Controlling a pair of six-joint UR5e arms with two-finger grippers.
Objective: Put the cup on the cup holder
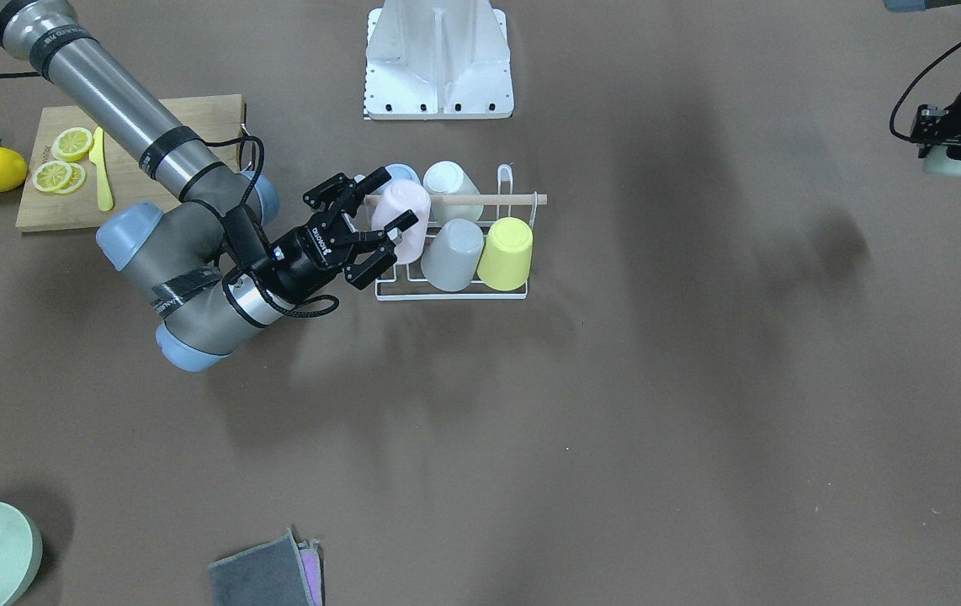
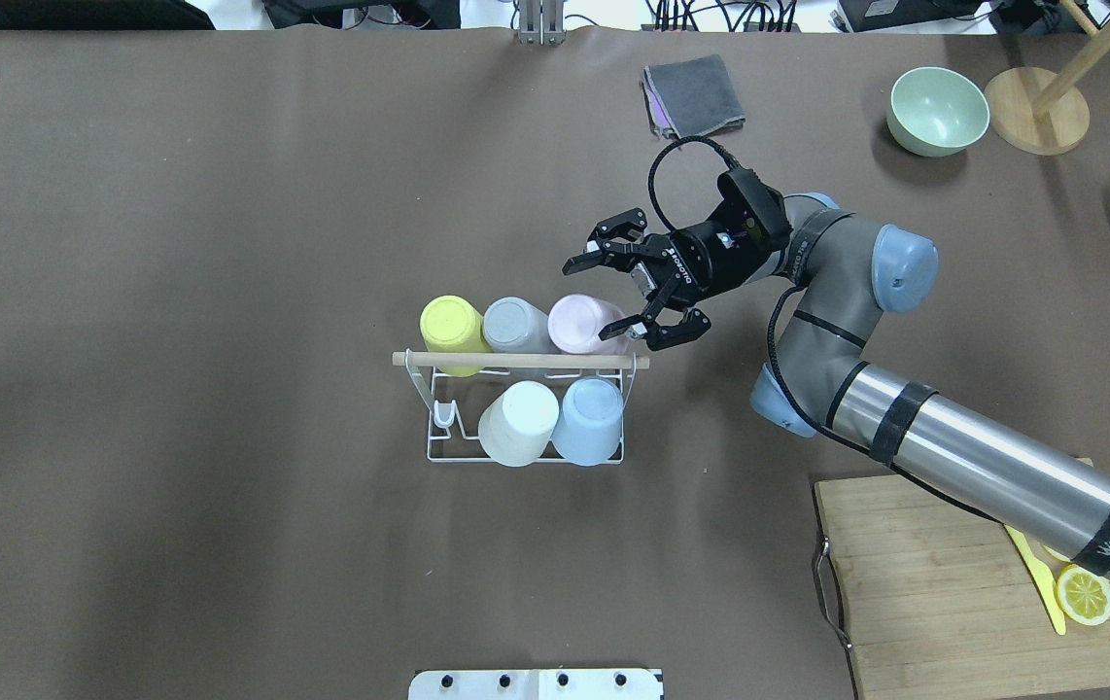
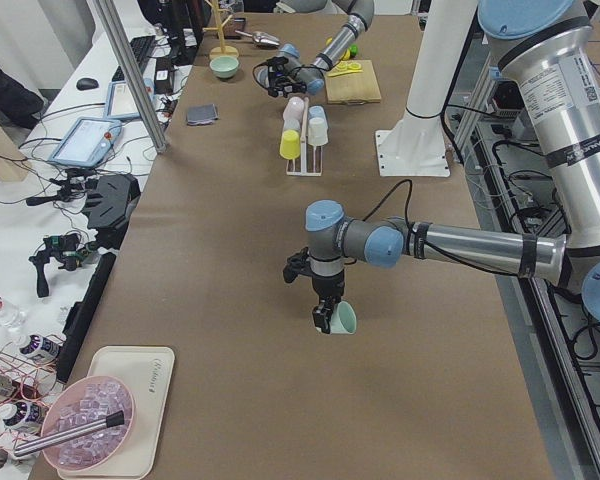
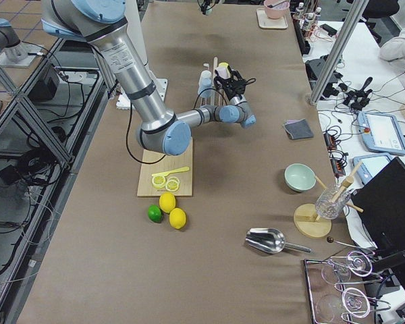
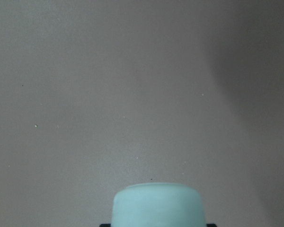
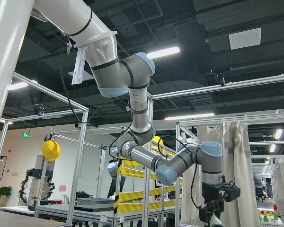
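right gripper point(image 2: 611, 299) spread wide at the pink cup point(image 2: 582, 324) on the cup holder point(image 2: 526, 361), gripping nothing; left gripper point(image 3: 328, 321) pinches a mint cup point(image 3: 346, 318) (well apart from the rack).

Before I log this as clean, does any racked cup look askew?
The pale pink cup overlaps the wooden rod of the white wire cup holder, unlike the grey cup beside it; it may sit high. The open right end effector flanks it.

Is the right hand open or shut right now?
Open. The right hand has its fingers spread wide at the pink cup, not closed on it.
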